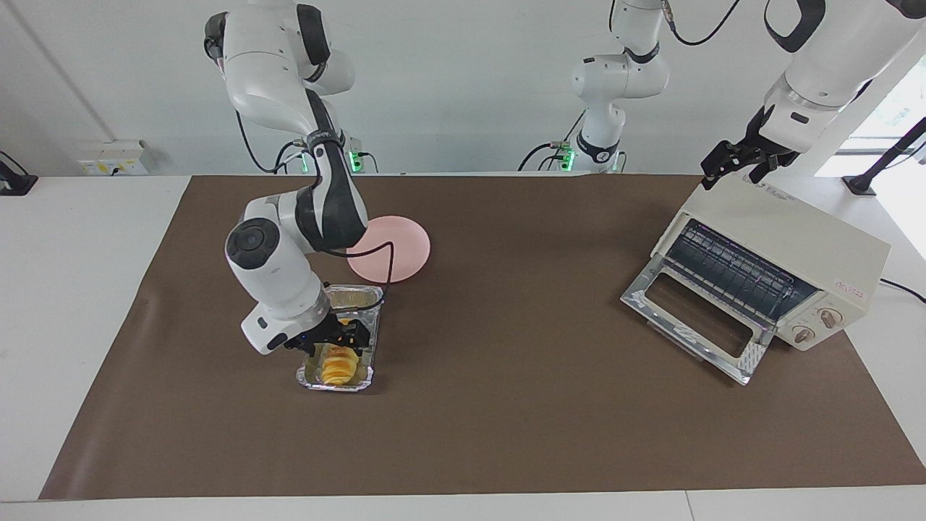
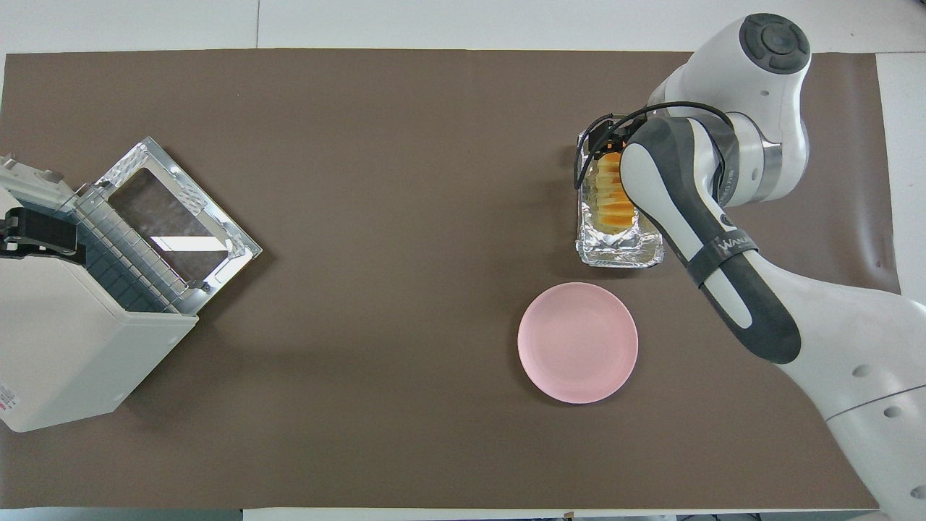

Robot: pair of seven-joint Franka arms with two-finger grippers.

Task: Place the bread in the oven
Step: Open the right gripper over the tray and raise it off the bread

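Right gripper (image 1: 329, 340) just above the bread (image 1: 337, 365), jaws apart and holding nothing; loaf lies lengthwise in the foil tray (image 1: 365, 295), toward the right arm's end of the table. Pink plate (image 1: 409, 250) just beside the tray, nearer the robots. Left gripper (image 1: 736, 163) waits over the top rear corner of the oven (image 1: 796, 231), fingers spread, nothing between them. Oven door (image 1: 691, 318) down, rack exposed, well apart from the tray. Judgement: bread now sits in the tray, so the tray looks like the thing to carry next. To do it well: take the tray by a rim wall, keep it level so the loaf does not slide, and go slowly, since thin foil buckles under a hard pinch.
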